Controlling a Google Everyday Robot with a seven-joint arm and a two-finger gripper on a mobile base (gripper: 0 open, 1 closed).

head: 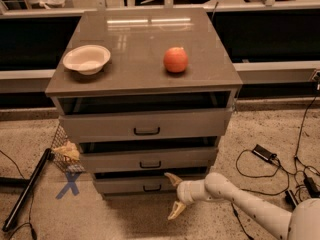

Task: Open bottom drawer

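The bottom drawer (125,185) is the lowest, slimmest front of the grey-taupe cabinet, with a small black bar handle (152,188) at its centre. It stands out a little from the cabinet, with a dark gap above it. My gripper (174,194) is low in front of the drawer's right half, just right of the handle. Its two yellowish fingers are spread apart, one (173,178) up by the drawer's top edge, the other (176,210) down near the floor. It holds nothing.
The middle drawer (150,159) and top drawer (147,125) are also slightly out. A white bowl (86,59) and an orange fruit (175,60) sit on the cabinet top. A wire basket (64,154), a black pole (27,188) and a blue X (69,183) lie left. Cables (270,159) lie right.
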